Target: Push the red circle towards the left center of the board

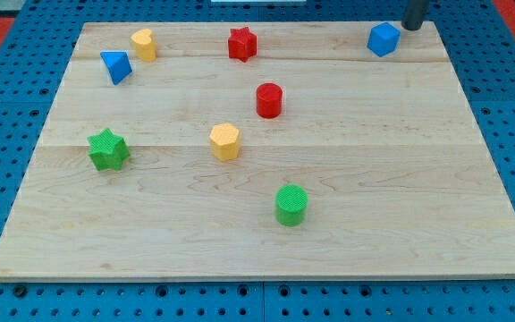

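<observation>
Judging red circle (pixel 269 99): light, rigid, likely slides easily on counter (pixel 401 215). Push its 3 o'clock face. My tip (pixel 412 27) at 2 o'clock, beside blue cube (pixel 384 39); no gripper fitted.

Pretty bright, even light all over, looks like it comes from overhead. The tabletop (pixel 347 224) shows no real glare, just a paler wash near the view's top. Shadows are short and soft, tucked right under each block, e.g. the red circle (pixel 269 99). Focus is decent but slightly soft everywhere. The rod (pixel 415 13) at the top edge looks blurry.
</observation>
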